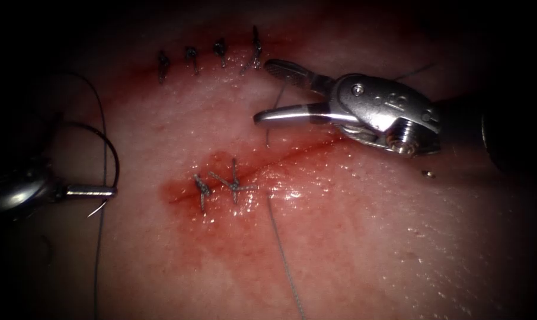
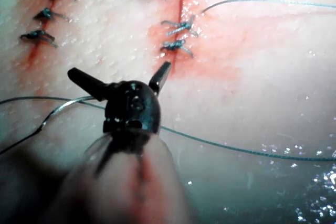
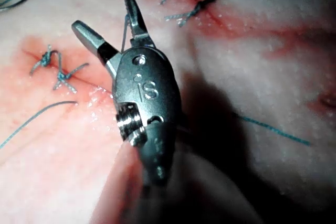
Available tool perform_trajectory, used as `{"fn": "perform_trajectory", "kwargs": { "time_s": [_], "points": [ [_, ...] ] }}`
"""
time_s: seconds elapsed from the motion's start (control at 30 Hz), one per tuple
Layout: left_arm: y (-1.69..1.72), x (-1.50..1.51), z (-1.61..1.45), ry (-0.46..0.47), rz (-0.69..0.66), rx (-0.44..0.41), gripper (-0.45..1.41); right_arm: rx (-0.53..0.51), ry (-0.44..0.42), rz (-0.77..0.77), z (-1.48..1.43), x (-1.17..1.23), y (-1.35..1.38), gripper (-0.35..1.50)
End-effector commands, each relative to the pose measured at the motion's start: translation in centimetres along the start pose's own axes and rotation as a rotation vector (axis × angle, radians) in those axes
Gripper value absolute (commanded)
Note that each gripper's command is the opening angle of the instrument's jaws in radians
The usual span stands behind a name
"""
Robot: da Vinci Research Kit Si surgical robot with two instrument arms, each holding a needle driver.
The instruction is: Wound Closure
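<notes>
My right tool (image 1: 261, 90) (image 3: 102, 12) hovers over the tissue (image 1: 363, 237) above the cut (image 1: 304, 151), jaws open. A strand of thread (image 1: 273, 115) (image 3: 125, 31) rises from the cut between them, ungripped. Two knotted stitches (image 1: 234, 185) (image 2: 178, 35) (image 3: 58, 72) close the cut's left end. Far to the left of the cut my left tool (image 1: 105, 190) (image 2: 118, 68) has its jaws spread wide with nothing between them. A thin curved needle (image 1: 117, 160) (image 2: 60, 109) lies beside it, out of the tissue and held by neither tool.
A second, closed cut with several stitches (image 1: 191, 58) (image 2: 44, 14) (image 3: 181, 11) runs above. Loose thread (image 1: 283, 249) (image 2: 252, 151) trails from the open cut toward the near edge, and more loops at the far left (image 1: 104, 136). Red fluid (image 1: 221, 237) stains the tissue around the cut.
</notes>
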State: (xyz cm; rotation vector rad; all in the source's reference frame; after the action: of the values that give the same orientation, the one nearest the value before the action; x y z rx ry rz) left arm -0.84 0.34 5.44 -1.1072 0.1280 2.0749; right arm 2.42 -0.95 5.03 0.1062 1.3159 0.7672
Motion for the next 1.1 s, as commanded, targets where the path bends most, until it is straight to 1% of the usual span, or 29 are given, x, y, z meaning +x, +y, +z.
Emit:
{"fn": "perform_trajectory", "kwargs": {
  "time_s": [0.03, 0.07, 0.2, 0.23, 0.3, 0.33, 0.4, 0.47, 0.6, 0.63, 0.67, 0.73, 0.8, 0.93, 0.97, 1.0, 1.03, 1.07, 1.1],
  "points": [
    [0.09, -0.01, 0.02, -0.003, -0.008, -0.002, 1.4, -0.006, -0.001, -0.032, -0.13, -0.02, -0.04, 1.48],
    [0.13, 0.05, -0.04, -0.005, -0.018, 0.001, 1.4, -0.014, -0.006, -0.053, -0.2, 0.0, -0.04, 1.48],
    [0.33, 0.28, -0.26, 0.022, 0.079, 0.04, 1.37, -0.044, -0.027, -0.161, -0.5, 0.15, -0.02, 1.47],
    [0.5, 0.4, -0.39, 0.028, 0.173, 0.075, 1.25, -0.049, -0.04, -0.189, -0.63, 0.22, -0.01, 1.47],
    [0.7, 0.49, -0.48, 0.013, 0.266, 0.108, 1.21, -0.048, -0.042, -0.201, -0.73, 0.28, -0.02, 1.47],
    [0.97, 0.56, -0.51, -0.011, 0.356, 0.148, 1.16, -0.04, -0.045, -0.208, -0.82, 0.33, -0.03, 1.47],
    [1.2, 0.61, -0.48, -0.008, 0.441, 0.151, 1.11, -0.037, -0.049, -0.209, -0.89, 0.38, -0.06, 1.48],
    [1.43, 0.67, -0.37, 0.012, 0.533, 0.141, 1.05, -0.034, -0.051, -0.21, -0.92, 0.42, -0.09, 1.48],
    [1.77, 0.68, -0.05, 0.079, 0.678, 0.108, 1.0, -0.032, -0.054, -0.204, -0.96, 0.49, -0.13, 1.48],
    [1.91, 0.64, 0.14, 0.104, 0.718, 0.097, 0.98, -0.032, -0.054, -0.204, -0.96, 0.49, -0.13, 1.48],
    [1.95, 0.61, 0.22, 0.114, 0.724, 0.09, 0.98, -0.033, -0.054, -0.204, -0.95, 0.49, -0.13, 1.48],
    [2.03, 0.53, 0.4, 0.139, 0.781, 0.079, 0.98, -0.034, -0.054, -0.205, -0.95, 0.47, -0.12, 1.48],
    [2.08, 0.44, 0.53, 0.144, 0.813, 0.07, 0.98, -0.035, -0.053, -0.208, -0.94, 0.45, -0.11, 1.48],
    [2.17, 0.2, 0.83, 0.149, 0.913, 0.025, 0.96, -0.041, -0.051, -0.213, -0.91, 0.4, -0.12, 1.48],
    [2.21, 0.15, 0.89, 0.149, 0.946, 0.009, 0.96, -0.04, -0.049, -0.214, -0.9, 0.38, -0.13, 1.48],
    [2.21, 0.15, 0.89, 0.149, 0.946, 0.009, 0.96, -0.04, -0.049, -0.214, -0.9, 0.38, -0.13, 1.48],
    [2.31, -0.01, 1.05, 0.148, 1.026, -0.044, 0.98, -0.036, -0.045, -0.217, -0.86, 0.35, -0.14, 1.48],
    [2.34, -0.05, 1.08, 0.151, 1.052, -0.06, 0.98, -0.034, -0.044, -0.218, -0.85, 0.35, -0.15, 1.48],
    [2.4, -0.13, 1.13, 0.151, 1.095, -0.095, 1.0, -0.033, -0.042, -0.219, -0.84, 0.33, -0.16, 1.48]
  ]
}}
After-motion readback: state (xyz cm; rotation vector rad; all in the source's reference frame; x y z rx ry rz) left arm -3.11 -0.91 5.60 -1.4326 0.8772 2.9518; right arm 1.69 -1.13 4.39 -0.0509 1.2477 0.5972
